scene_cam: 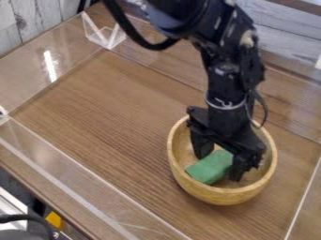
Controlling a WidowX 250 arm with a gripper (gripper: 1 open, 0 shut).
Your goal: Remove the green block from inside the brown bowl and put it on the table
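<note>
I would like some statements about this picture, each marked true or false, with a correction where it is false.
1. The green block lies inside the brown bowl. True.
2. The gripper is shut on the block and lifts it. False: the jaws are open, one on each side of the block, which lies in the bowl.
3. The gripper points down into the bowl. True.
4. The bowl is turned upside down on the table. False: it stands upright, opening upward.
5. The block is red. False: it is green.

I find no readable text, label, brand, number or sign anywhere around me in this view.
</note>
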